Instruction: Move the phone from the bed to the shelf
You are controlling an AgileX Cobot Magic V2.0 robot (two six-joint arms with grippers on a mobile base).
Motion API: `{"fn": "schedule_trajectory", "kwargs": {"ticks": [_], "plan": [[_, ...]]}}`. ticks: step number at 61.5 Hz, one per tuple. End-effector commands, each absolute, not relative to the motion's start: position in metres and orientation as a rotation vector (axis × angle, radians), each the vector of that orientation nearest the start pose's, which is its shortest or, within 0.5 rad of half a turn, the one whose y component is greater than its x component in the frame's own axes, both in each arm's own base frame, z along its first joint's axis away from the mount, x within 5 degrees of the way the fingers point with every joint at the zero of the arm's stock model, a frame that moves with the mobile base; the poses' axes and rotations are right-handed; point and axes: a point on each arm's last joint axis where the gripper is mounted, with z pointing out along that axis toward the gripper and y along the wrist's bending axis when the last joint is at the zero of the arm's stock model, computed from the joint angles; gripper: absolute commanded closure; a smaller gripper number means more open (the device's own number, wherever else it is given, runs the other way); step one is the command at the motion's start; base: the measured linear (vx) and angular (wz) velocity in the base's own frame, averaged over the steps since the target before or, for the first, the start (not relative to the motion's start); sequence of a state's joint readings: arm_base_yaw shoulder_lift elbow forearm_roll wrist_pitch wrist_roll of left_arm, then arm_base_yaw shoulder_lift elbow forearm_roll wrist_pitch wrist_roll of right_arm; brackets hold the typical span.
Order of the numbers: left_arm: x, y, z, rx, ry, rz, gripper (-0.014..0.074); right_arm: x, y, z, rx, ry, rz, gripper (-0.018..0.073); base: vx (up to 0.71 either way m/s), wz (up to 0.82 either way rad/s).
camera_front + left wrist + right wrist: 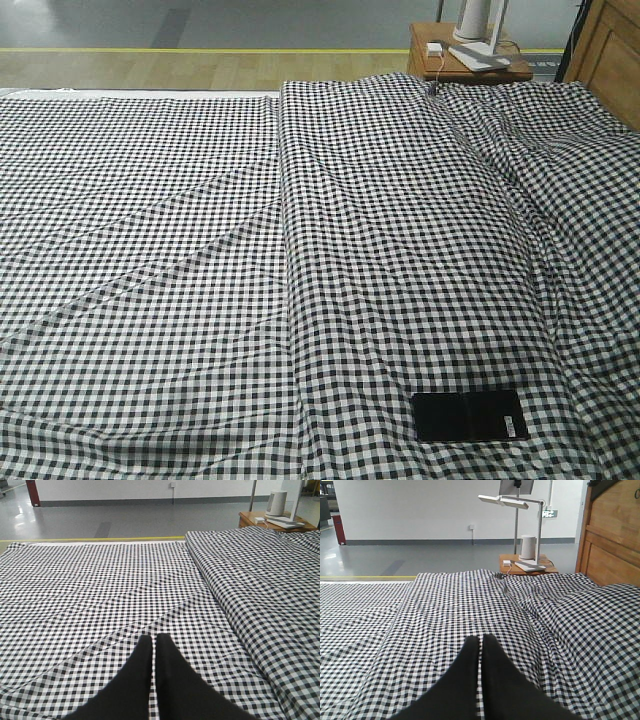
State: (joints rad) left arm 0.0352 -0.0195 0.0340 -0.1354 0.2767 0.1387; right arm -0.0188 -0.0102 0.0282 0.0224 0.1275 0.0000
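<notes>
Left gripper [153,639]: clenched. Its two black fingers [135,675] lie side by side with only a thin slit between them, gripping nothing, held up near the bed's near side and pointing nearly level toward the far end.
Right gripper [480,639]: likewise closed and holding nothing, its fingers [502,680] pointing along the bed toward the far end.
Bed [150,250]: very wide, covered in black-and-white small-check cloth. The left half is smooth with a few shallow creases, while the right half is rumpled into soft folds.
Phone [470,415]: in the front view it lies flat on the bed near the front edge, on the right side. It is a glossy black slab with its long side across the view, a faint crease across its middle and a small pale mark at its right end. The top face is fully exposed.
Fold ridge [285,200]: a long raised edge of cloth running from the far end of the bed to the near end. The phone lies to the right of it.
Nightstand [468,62]: small and brown, just beyond the far right corner of the bed. It carries a white cylinder [528,546], a white-armed lamp [510,501] and a small white box [434,48] with a cable.
Wooden unit [612,535]: panelled brown wood along the bed's right side – possibly the shelving, but no shelf board can be made out.
Floor [200,25]: grey, then a yellow line [200,50], then pale wood up to the bed.
</notes>
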Motion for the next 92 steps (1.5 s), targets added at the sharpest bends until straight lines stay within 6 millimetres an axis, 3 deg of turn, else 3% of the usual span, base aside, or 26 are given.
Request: {"fn": "schedule_trajectory", "kwargs": {"ticks": [1,61,81,92], "plan": [[0.055,-0.001,0.184,-0.016,1.695,-0.002,0.0596,0.057,-0.001,0.198,0.028,1.551,-0.004,0.0568,0.0,0.0],[0.055,-0.001,0.184,-0.016,1.695,-0.002,0.0596,0.056,-0.001,0.202,0.027,1.506,-0.006,0.0568,0.0,0.0],[0.055,-0.001,0.184,-0.016,1.695,-0.002,0.0596,0.049,-0.002,0.236,0.025,1.201,-0.012,0.0568,0.0,0.0],[0.055,-0.001,0.184,-0.016,1.695,-0.002,0.0596,0.037,-0.001,0.276,0.024,1.081,-0.011,0.0568,0.0,0.0]]}}
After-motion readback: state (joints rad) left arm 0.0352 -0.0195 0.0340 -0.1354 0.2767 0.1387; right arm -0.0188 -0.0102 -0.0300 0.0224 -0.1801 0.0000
